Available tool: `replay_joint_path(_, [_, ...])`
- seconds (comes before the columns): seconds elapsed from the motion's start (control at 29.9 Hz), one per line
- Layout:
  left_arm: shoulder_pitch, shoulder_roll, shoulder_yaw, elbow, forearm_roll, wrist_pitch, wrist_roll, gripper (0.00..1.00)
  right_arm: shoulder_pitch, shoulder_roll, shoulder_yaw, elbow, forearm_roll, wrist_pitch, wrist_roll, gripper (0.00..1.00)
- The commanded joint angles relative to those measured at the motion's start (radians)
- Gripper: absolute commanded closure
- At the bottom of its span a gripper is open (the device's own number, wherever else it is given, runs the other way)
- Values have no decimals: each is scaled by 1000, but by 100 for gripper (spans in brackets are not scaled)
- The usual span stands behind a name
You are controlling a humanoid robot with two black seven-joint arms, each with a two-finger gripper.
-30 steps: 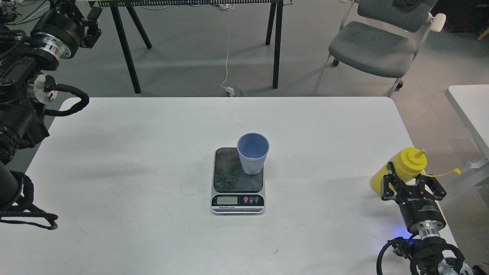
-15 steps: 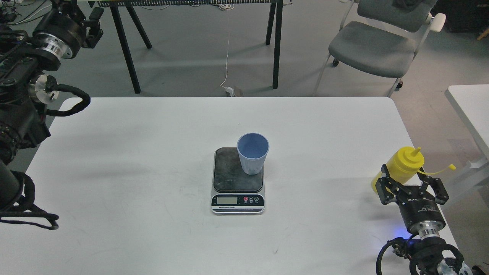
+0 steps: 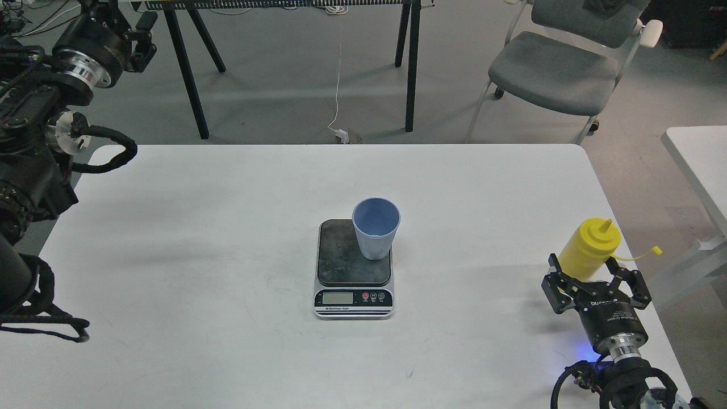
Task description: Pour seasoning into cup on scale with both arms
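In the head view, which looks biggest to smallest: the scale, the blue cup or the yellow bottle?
1. scale
2 and 3. seasoning bottle and cup: too alike to rank, and the right gripper partly hides the bottle.

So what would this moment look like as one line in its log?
right gripper: open at seasoning bottle | left gripper: raised, idle | cup: on scale

right gripper (image 3: 594, 279) opened, backed off seasoning (image 3: 585, 248)
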Motion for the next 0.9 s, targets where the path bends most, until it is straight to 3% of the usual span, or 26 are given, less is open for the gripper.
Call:
replay_joint_path(0.0, [-1,-1,0,0,0,0,0,6,-28,-16,-8,8,-9,0,0,0])
replay_joint_path(0.43, [-1,1,0,0,0,0,0,6,-92,-101,-5,51,-15,0,0,0])
replay_joint_path(0.87, [-1,1,-2,0,-2,0,0,6,-160,-425,7,37,-78,0,2,0])
